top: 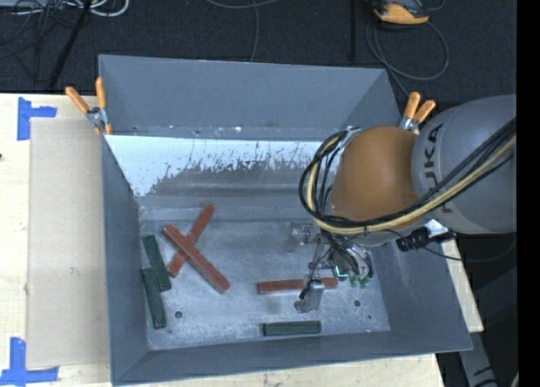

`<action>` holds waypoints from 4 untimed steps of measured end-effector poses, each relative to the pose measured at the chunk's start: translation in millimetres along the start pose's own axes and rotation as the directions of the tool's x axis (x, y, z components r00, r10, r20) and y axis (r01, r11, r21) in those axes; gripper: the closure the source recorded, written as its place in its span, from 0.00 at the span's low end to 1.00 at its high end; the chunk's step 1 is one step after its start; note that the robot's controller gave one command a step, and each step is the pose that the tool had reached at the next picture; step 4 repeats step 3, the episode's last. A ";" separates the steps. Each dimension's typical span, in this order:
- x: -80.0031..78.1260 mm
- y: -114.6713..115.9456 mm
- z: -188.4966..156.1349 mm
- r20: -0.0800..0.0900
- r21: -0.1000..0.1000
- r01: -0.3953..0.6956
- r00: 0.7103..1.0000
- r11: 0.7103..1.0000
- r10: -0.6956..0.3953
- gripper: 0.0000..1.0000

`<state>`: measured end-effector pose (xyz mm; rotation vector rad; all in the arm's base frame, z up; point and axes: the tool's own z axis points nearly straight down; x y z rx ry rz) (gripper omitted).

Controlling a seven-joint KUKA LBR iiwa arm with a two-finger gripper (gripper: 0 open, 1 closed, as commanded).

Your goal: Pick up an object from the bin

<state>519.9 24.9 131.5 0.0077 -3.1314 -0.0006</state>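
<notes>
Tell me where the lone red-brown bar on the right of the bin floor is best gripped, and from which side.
Probably its middle, from straight above, closing across the narrow width. The red-brown bar lies flat and alone on the bin floor, with bare metal along both long edges. The tool hangs at its end nearer the arm.

In the bin [253,111], crossed sticks [196,252] lie left; right, a lone stick [281,287] beneath the hand [310,292], a short bar [291,328] before it.

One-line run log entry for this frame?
pincer: over right end of brown stick, bin centre-right | held: nothing seen | nearest other: dark green stick by front wall | left side: crossed brown sticks
</notes>
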 end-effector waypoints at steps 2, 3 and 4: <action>-37.0 -1.0 61.9 0.009 0.003 0.357 0.934 0.934 -0.357 1.00; 24.6 -15.4 -95.4 0.013 0.008 0.512 0.859 0.859 -0.512 1.00; 24.6 -15.4 -95.4 0.013 0.008 0.512 0.859 0.859 -0.512 1.00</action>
